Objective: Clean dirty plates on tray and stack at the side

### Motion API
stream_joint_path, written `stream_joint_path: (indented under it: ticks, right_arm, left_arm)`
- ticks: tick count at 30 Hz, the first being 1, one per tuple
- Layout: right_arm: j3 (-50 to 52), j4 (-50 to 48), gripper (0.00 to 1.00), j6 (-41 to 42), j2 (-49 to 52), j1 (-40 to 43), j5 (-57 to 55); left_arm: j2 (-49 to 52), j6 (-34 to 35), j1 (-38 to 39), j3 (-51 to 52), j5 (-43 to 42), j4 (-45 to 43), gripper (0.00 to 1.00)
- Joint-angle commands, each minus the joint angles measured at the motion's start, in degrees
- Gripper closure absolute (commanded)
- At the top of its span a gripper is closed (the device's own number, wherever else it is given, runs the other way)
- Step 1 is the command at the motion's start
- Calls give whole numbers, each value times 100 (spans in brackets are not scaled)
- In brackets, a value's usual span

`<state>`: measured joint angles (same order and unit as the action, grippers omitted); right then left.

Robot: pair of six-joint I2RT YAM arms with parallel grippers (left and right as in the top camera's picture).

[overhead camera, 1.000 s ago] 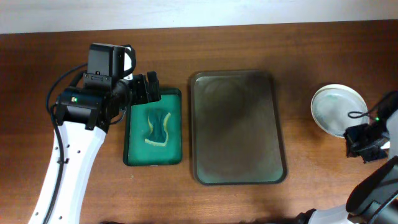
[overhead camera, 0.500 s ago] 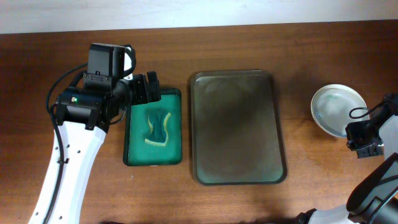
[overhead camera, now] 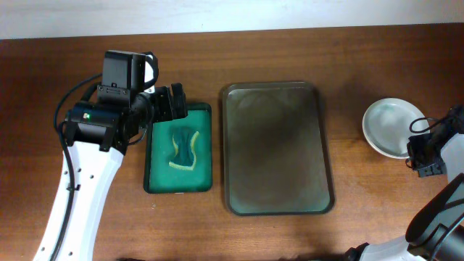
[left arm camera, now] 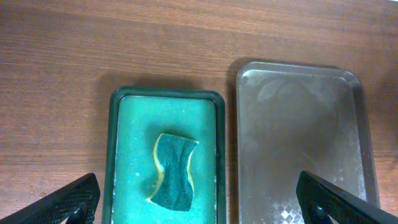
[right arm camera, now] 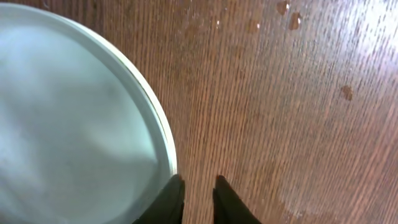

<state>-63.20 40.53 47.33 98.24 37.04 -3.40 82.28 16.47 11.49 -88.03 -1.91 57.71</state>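
The dark grey-brown tray (overhead camera: 278, 148) lies in the middle of the table with no plates on it; it also shows in the left wrist view (left arm camera: 298, 137). A plain white plate (overhead camera: 394, 127) sits on the wood at the far right; I cannot tell whether others lie under it. In the right wrist view the plate (right arm camera: 68, 124) fills the left side. My right gripper (right arm camera: 197, 190) is at its rim, fingers nearly together with only wood between them. My left gripper (left arm camera: 199, 202) hangs wide open and empty above the green tray.
A smaller green tray (overhead camera: 179, 148) holding a green-and-yellow sponge (overhead camera: 184, 146) lies left of the big tray; the sponge shows in the left wrist view (left arm camera: 174, 171). Water drops (right arm camera: 289, 15) dot the wood beside the plate. The table's back edge runs along the top.
My right gripper has shifted a little toward the back, staying beside the plate. The plate's greenish tint from one second ago is still there. The left arm has not moved.
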Motion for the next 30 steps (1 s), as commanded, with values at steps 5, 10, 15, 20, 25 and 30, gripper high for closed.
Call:
stream_joint_path:
  ticks: [5,10,15,20,25,30]
  right_arm:
    - [20,-507,79,-2918,48,-177,2277]
    - [20,-658,73,-4485,50,-1370,2417]
    - [20,-549,2,-4861,50,-2621,1462]
    - [20,-546,2,-4861,50,-3067,1473]
    - [20,-546,2,-4861,50,-3064,1471]
    - [20,-546,2,-4861,50,-3064,1471]
  left_arm:
    - [9,-26,-15,-13,22,4,1]
    - [9,-26,-15,-13,20,7,1]
    - [9,-26,-15,-13,20,7,1]
    - [9,-26,-15,-13,20,4,1]
    - [9,-26,-15,-13,20,7,0]
    - [9,-26,-15,-13,20,7,1]
